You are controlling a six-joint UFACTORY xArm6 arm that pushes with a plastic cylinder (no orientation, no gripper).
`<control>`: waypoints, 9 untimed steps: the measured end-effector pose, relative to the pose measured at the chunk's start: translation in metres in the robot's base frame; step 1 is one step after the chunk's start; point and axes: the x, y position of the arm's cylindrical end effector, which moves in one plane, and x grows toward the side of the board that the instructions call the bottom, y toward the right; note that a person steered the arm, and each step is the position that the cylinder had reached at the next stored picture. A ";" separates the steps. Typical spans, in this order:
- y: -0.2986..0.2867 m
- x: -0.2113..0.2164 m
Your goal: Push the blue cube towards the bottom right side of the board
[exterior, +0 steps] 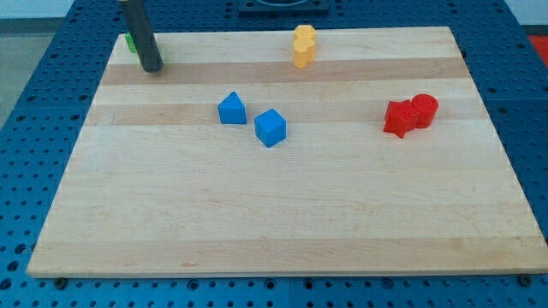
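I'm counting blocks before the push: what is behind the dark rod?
A green block peeks out at the view's left of my tip. Only a sliver shows; its shape and the rest are covered.

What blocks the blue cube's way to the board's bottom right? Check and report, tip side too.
Nothing visible does. The bright blue cube has bare wooden board toward the bottom right; the red blocks sit off that line. My tip is at the top left; the blue wedge-shaped block lies near its line to the cube.

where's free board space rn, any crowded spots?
Free: everything below the blue cube down to the board bottom edge, plus the left side below my tip. Crowded: the two blue blocks mid-board, red blocks on the right, yellow blocks top, green block behind the rod.
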 end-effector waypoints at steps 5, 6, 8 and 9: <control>0.063 0.044; 0.084 0.068; 0.132 0.106; 0.156 0.124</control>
